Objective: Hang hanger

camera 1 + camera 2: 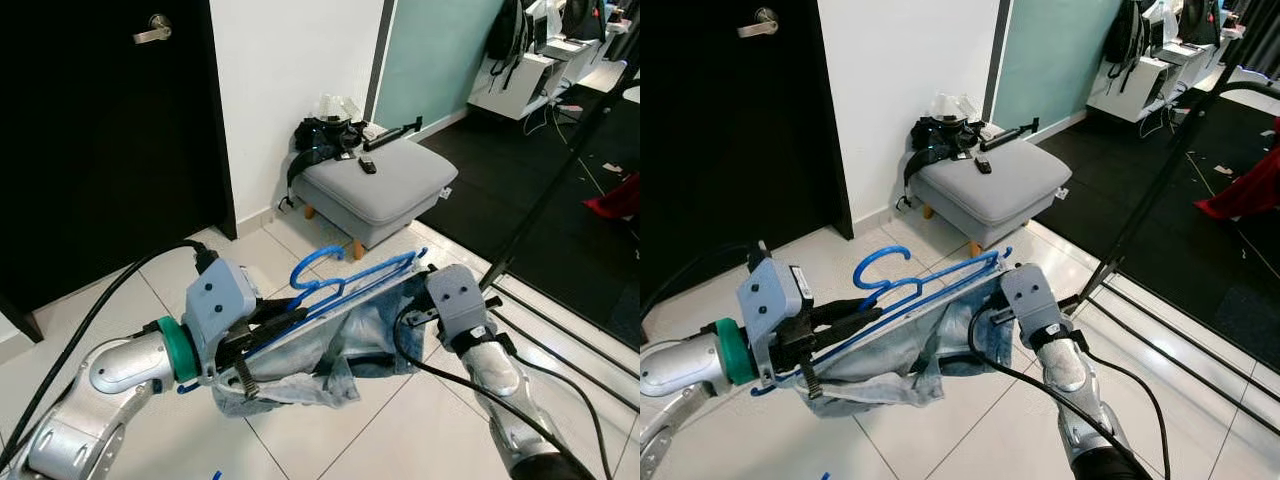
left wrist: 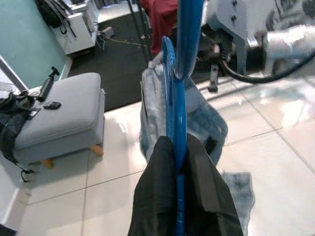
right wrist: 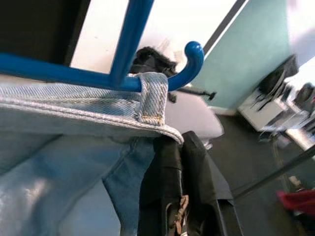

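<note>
Two grippers are on the load, and between them we carry a blue hanger point(image 1: 345, 283) with a pair of light denim jeans point(image 1: 340, 345) draped from it, held above the white tiled floor point(image 1: 400, 430). On the left, our left gripper point(image 1: 285, 322) has its black fingers point(image 2: 157, 196) pressed together on the near end of the hanger, the blue bar running straight out between them. On the right, our right gripper point(image 3: 178, 147) sits at the far end of the hanger, fingers drawn nearly together and pinching the denim waistband point(image 3: 88, 115) just below the hanger's upturned blue tip, beside a belt loop (whether the bar itself is also caught we cannot tell). The hanger's hook point(image 1: 315, 265) curls upward near the middle, toward the far side, touching nothing. Beyond it a grey footstool point(image 1: 378, 190) stands against the white wall point(image 1: 290, 90), with a black bag point(image 1: 320, 140) and a small dark object on top. A black door point(image 1: 110, 130) with a silver handle fills the far left, and a thin dark pole point(image 1: 560, 180) slants across the right
</note>
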`<state>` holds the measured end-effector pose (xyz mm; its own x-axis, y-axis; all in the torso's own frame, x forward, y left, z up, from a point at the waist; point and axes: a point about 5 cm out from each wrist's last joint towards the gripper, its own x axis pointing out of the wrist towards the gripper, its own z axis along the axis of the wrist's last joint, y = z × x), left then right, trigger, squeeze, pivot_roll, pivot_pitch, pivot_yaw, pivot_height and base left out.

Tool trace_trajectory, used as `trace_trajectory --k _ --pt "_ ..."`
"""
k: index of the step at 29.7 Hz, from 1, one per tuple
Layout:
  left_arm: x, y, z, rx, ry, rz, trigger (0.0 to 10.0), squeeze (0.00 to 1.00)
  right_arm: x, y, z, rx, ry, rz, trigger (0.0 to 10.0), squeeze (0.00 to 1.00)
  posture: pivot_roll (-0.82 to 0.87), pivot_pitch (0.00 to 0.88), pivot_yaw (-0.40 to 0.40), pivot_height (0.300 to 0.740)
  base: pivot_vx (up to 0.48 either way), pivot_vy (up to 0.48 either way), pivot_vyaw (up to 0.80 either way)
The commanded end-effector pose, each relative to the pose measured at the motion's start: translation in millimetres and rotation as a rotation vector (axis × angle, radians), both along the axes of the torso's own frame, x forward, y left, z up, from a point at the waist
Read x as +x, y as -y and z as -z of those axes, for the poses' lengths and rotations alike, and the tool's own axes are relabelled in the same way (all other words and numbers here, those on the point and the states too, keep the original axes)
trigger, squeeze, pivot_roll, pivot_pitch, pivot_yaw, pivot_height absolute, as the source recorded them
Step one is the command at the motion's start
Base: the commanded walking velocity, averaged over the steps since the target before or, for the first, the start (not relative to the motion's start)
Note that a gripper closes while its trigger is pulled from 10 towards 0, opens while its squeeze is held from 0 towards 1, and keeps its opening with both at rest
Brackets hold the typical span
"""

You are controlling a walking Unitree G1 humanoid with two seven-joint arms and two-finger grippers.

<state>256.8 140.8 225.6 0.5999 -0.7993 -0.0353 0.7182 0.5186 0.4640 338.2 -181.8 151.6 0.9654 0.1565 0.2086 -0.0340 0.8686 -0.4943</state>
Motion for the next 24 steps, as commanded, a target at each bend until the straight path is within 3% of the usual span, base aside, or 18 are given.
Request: trace_trajectory --k 1,3,5,12,17,20,24 --pt "-2.7 -6.6 5.4 0.088 0.014 -0.008 10.0 0.0 1.4 27.3 -5.1 -0.023 0.023 0.14 0.0 0.0 0.0 0.111 0.013 0.74 0.0 0.0 0.0" --pt "-2.7 -6.6 5.4 0.088 0.014 -0.008 10.0 0.0 1.4 27.3 -5.1 -0.023 0.023 0.14 0.0 0.0 0.0 0.111 0.013 0.74 0.0 0.0 0.0" --pt "1.2 -3.4 11.1 0.199 0.071 -0.034 10.0 0.0 1.4 21.7 -14.3 -0.074 0.069 0.114 0.0 0.0 0.0 0.118 0.018 0.74 0.0 0.0 0.0" --pt "5.7 3.4 19.3 0.284 0.118 -0.064 10.0 0.0 0.8 9.6 -23.4 -0.105 0.116 0.062 0.0 0.0 0.0 0.12 0.021 0.74 0.0 0.0 0.0" --pt "20.4 13.6 30.5 0.368 0.176 -0.19 10.0 0.0 -3.1 -18.3 -36.5 -0.181 0.193 -0.044 0.0 0.0 -0.01 0.125 0.025 0.74 0.0 0.0 0.0" --pt "20.4 13.6 30.5 0.368 0.176 -0.19 10.0 0.0 -3.1 -18.3 -36.5 -0.181 0.193 -0.044 0.0 0.0 -0.01 0.125 0.025 0.74 0.0 0.0 0.0" --pt "30.4 9.6 35.2 0.476 0.226 -0.298 10.0 0.0 -7.3 -31.6 -35.0 -0.241 0.208 -0.087 0.0 0.0 -0.01 0.129 0.025 0.74 0.0 0.0 0.0"
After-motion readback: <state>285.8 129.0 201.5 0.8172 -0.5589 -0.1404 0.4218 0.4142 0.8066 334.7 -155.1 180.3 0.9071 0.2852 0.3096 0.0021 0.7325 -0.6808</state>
